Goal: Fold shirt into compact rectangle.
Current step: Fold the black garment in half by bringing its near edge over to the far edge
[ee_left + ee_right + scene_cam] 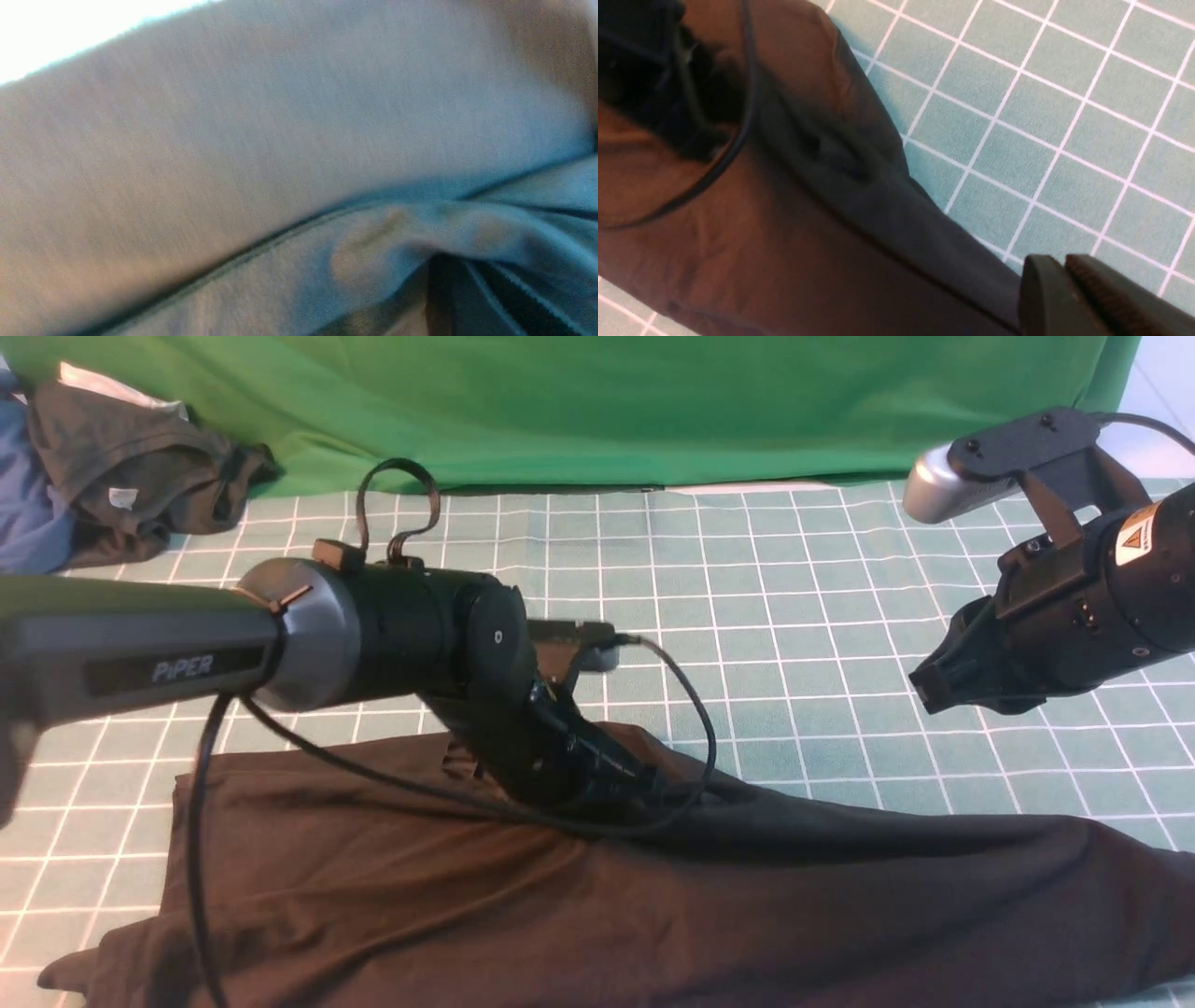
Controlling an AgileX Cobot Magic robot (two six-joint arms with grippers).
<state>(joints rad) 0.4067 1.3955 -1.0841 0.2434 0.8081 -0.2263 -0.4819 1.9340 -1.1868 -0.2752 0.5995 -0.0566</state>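
Left end effector (642,782) pinches the shirt (747,915); right end effector (926,691) hangs clenched, empty. A one-sided pull could skew the fold.

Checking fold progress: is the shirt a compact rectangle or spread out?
Neither: the shirt lies as one long band across the mat, bunched where the left gripper meets its far edge.

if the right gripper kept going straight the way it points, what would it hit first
Most likely the large black shirt, at its far folded edge. The shut right gripper hangs above the green gridded mat, angled down toward that fabric. Depth is unclear, so it might touch the mat first.
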